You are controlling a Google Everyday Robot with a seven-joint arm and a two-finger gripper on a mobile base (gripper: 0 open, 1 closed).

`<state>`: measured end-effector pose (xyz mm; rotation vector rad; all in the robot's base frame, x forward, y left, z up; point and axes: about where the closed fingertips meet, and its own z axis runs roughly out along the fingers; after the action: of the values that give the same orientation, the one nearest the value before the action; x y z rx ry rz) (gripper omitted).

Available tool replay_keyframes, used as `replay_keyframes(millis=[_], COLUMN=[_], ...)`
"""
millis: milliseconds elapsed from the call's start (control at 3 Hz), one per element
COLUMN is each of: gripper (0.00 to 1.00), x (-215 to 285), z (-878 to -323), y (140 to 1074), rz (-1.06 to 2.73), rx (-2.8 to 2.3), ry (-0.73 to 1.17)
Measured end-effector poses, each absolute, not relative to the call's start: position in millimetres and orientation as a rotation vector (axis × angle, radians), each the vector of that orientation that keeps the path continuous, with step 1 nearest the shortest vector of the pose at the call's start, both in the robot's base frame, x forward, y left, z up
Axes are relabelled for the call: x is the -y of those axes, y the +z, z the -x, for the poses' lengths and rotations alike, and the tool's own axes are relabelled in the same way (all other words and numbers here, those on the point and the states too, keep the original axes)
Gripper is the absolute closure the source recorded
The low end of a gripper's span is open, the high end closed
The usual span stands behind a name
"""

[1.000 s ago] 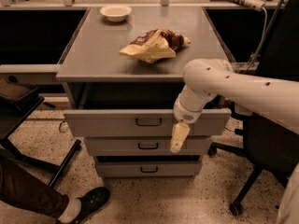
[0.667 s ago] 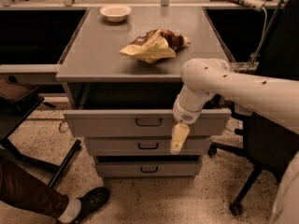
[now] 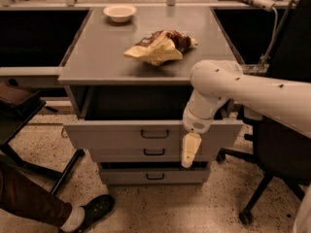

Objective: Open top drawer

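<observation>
The top drawer of the grey metal cabinet stands pulled out, its dark inside showing under the tabletop. Its small black bar handle is at the centre of the front. My gripper hangs pointing down in front of the drawer's front, to the right of the handle and apart from it, reaching down over the second drawer. The white arm comes in from the right. The third drawer is slightly open below.
A crumpled snack bag and a white bowl lie on the grey tabletop. A person's leg and black shoe are at lower left. A black office chair stands at the right, and a dark stand at the left.
The top drawer's front has come a little further out toward the camera, and my gripper has moved nearer with it. The lower drawers have not moved.
</observation>
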<state>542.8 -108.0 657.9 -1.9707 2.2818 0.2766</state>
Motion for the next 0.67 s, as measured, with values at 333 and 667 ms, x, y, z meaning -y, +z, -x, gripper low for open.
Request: replay_keyframes(millis=[333, 667], gripper=[0.0, 0.0], x=[118.8, 118.8], z=[-522.2, -522.2], y=[660.2, 660.2], rz=[2.003, 2.003], rx=[-2.311, -2.311], ry=[0.34, 0.34])
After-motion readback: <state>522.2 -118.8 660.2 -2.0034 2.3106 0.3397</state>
